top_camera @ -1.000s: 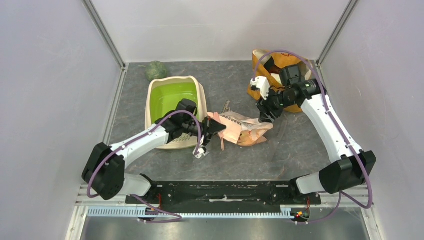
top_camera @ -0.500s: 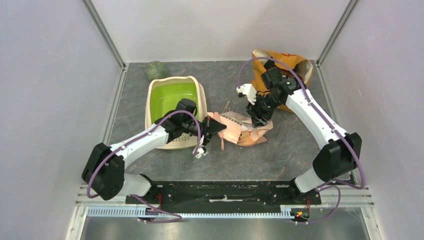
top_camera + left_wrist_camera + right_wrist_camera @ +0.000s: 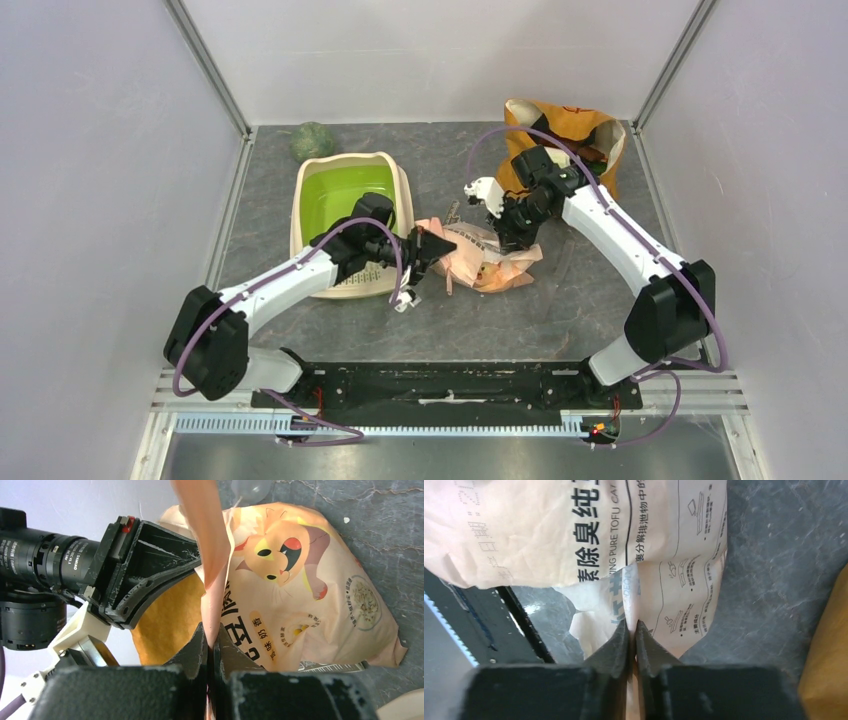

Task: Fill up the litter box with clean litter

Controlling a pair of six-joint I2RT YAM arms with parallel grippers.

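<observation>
Currently the litter bag (image 3: 490, 262) is pinched at opposite edges by the left gripper (image 3: 210, 645) and right gripper (image 3: 634, 635), just beside the unfilled litter box (image 3: 340, 195). Next, it must be lifted and tipped over the box.

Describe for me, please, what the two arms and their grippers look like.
Both arms have white links with black joint housings: left arm, right arm. A purple cable loops along each. The left gripper and right gripper have black, tapering, scuffed fingers.
</observation>
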